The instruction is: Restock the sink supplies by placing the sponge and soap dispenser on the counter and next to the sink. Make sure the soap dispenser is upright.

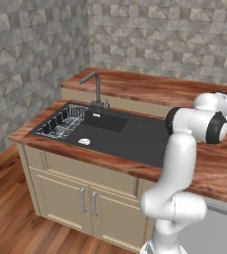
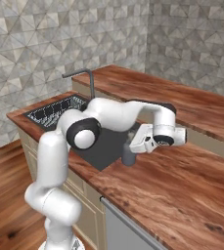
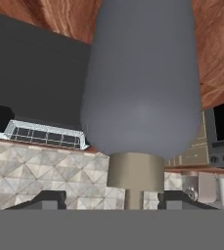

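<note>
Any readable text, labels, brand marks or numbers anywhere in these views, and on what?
None can be read.
The soap dispenser shows a plain grey body with no label.
The small white mark on the sink behind the faucet is too small to read.

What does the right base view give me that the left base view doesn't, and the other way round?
Right base view: the soap dispenser standing upright on the counter at the sink's edge, with the end effector at its top. Left base view: the sink basin's full floor, its wire rack and a small white thing lying in the basin. Both: sink, faucet, counter.
</note>
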### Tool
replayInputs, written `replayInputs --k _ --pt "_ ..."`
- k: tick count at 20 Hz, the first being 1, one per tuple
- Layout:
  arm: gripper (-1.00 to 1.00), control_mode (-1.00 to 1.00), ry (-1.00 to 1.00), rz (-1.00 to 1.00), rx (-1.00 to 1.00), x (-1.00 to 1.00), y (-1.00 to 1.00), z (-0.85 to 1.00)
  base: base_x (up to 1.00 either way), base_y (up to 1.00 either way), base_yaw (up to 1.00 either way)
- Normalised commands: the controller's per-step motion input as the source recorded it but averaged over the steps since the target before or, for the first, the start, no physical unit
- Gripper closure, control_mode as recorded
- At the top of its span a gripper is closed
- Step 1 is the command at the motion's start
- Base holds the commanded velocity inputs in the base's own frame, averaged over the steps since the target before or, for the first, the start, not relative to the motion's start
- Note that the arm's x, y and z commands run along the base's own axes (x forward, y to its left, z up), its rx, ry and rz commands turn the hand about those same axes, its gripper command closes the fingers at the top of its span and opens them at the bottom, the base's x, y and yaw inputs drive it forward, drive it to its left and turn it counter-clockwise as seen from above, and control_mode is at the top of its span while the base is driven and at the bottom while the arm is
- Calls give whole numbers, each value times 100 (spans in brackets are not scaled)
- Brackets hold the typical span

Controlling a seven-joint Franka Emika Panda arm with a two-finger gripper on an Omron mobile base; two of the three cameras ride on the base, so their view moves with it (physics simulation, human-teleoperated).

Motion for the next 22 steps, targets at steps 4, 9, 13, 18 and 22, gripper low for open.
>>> replayInputs --k 4,9,13,18,22 --pt "-100 -100 0 0 0 0 0 0 0 0 0" --pt "-100 -100 0 -4 0 0 0 3 0 0 0" --pt "-100 -100 0 -8 0 0 0 23 0 0 0" --pt "-100 -100 0 -11 0 -23 0 56 0 0 0" --pt "-100 -100 -2 -11 0 -55 0 73 0 0 0"
